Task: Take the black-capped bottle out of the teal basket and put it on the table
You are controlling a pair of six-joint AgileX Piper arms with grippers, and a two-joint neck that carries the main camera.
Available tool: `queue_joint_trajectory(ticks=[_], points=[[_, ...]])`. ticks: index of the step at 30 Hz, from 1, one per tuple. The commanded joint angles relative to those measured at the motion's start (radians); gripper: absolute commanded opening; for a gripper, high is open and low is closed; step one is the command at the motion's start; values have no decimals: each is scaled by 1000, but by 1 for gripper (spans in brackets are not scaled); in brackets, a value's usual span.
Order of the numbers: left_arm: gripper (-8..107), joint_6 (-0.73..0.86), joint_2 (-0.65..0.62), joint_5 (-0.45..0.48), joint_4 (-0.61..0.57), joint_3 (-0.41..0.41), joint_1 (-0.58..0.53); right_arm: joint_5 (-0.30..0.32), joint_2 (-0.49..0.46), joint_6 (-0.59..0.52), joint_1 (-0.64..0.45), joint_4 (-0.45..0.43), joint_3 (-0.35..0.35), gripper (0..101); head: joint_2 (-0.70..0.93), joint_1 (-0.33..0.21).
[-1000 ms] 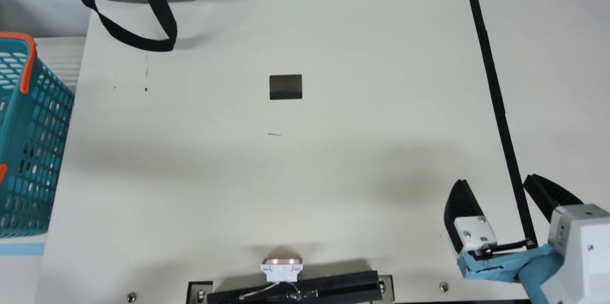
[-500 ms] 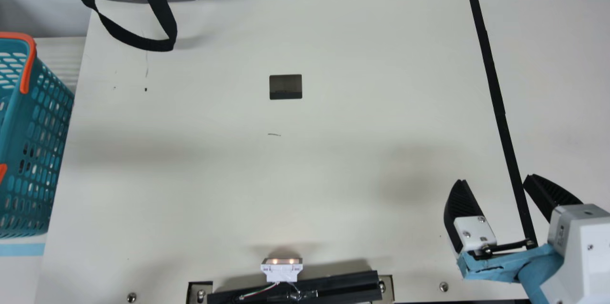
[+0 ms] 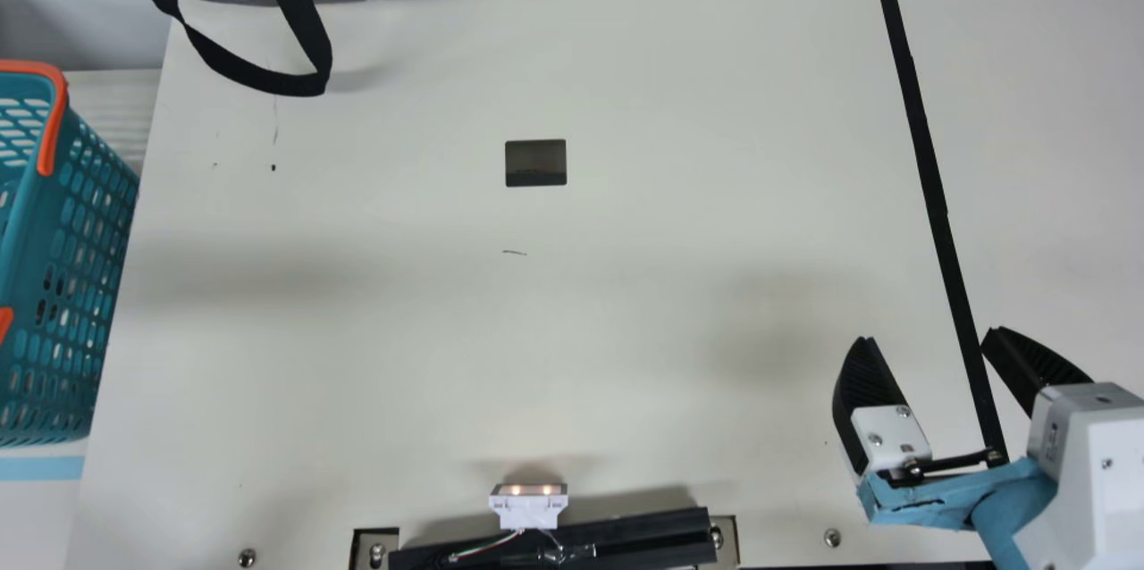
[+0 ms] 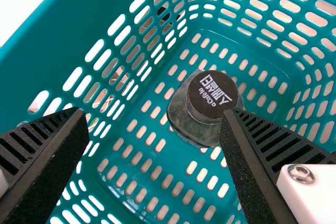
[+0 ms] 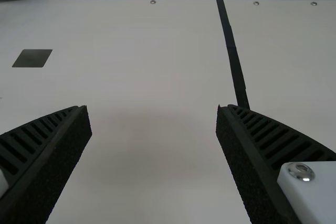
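At the teal basket (image 4: 47, 19), my left gripper (image 4: 155, 115) parts its two fingers wide, gripping nothing, as the black-capped bottle (image 4: 203, 106) stands inside on the perforated floor. Over the cream table (image 3: 626, 329), my right gripper (image 3: 928, 336), also spread and unladen, holds the same position as in the earlier main view; the basket, too, is unmoved.

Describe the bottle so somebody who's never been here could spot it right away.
Find the teal basket with orange handles along the table's left edge in the main view. Inside, in the left wrist view, stands one see-through bottle. Its round black cap with white lettering sets it apart from the teal plastic around it.
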Motion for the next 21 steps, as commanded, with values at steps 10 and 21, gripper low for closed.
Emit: queue_joint_trajectory(ticks=[10, 21], points=[[107, 29, 74, 13, -31, -52, -1, 0, 0, 0, 0, 0, 0, 91, 8, -4], [107, 93, 110, 31, -108, -72, -18, -1, 0, 0, 0, 1, 0, 91, 8, -4]])
